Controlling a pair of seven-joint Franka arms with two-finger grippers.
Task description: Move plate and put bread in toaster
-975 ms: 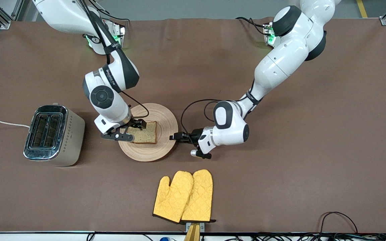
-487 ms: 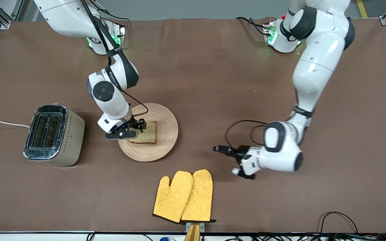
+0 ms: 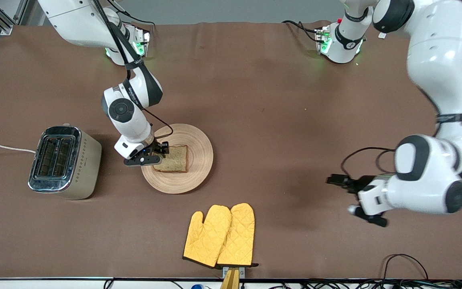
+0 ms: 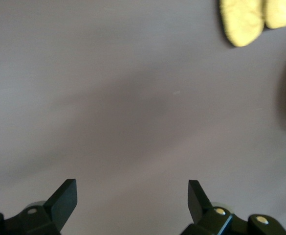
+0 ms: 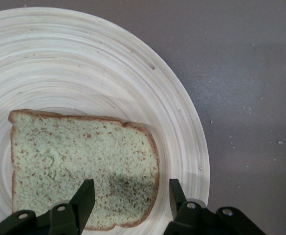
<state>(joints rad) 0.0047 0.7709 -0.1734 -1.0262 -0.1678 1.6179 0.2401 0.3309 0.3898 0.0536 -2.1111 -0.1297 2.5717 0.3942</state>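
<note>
Plate (image 3: 199, 160) lies mid-table w/ bread (image 3: 172, 159) flat on it; toaster (image 3: 64, 162) stands beside, toward right arm's end. Step: grip bread by one crust edge, lift clear, keep slice vertical for slot. Right claw (image 5: 128, 196) open, straddling bread's edge, holding nothing. Left claw (image 4: 132, 192) wide open, empty, over bare table.
</note>
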